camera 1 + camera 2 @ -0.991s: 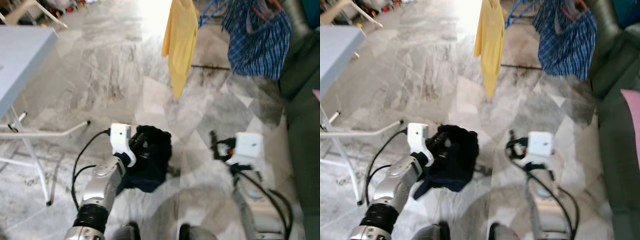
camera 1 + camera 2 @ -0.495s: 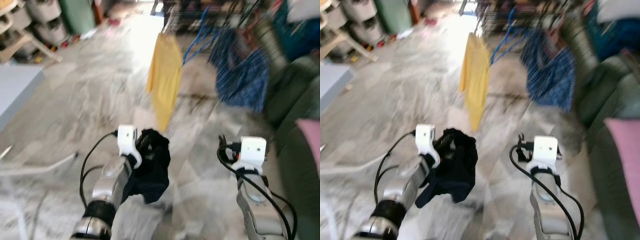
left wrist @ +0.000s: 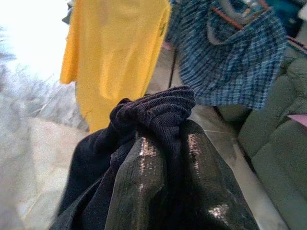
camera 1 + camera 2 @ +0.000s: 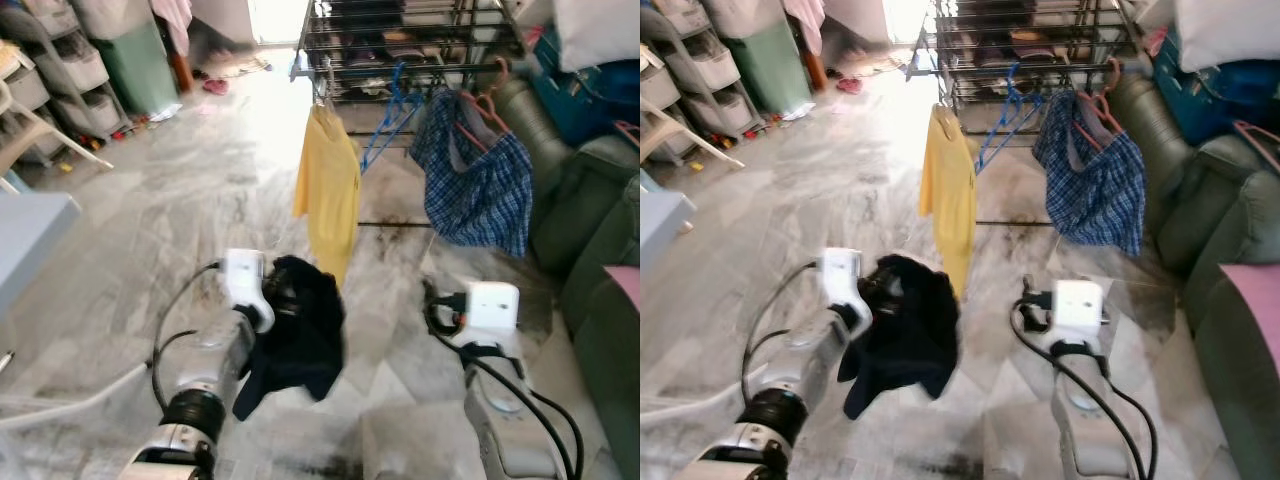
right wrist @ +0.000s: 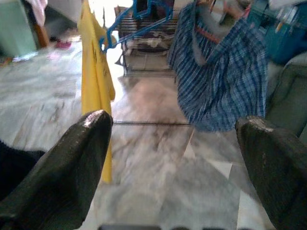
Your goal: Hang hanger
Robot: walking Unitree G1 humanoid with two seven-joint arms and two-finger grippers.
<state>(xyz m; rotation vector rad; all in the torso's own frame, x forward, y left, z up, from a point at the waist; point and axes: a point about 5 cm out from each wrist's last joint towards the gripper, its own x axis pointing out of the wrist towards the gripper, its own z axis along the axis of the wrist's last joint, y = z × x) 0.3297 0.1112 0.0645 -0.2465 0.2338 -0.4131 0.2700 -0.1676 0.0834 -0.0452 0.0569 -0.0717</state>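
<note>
Grey marble floor (image 4: 150,220). Far: drying rack (image 4: 400,40), yellow shirt (image 4: 328,195), checked shirt (image 4: 475,195). Right: green sofa (image 4: 600,270). Left gripper (image 4: 278,292) clamps dark garment (image 4: 300,340); right gripper (image 5: 172,158) spread, empty.

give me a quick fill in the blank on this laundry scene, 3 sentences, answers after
1. The left gripper is shut on a ____ garment.
2. The fingers of the right gripper stand ____, holding nothing.
3. Beside the yellow shirt on the drying rack hangs a blue ____ shirt.

Missing words: dark; open; checked
</note>
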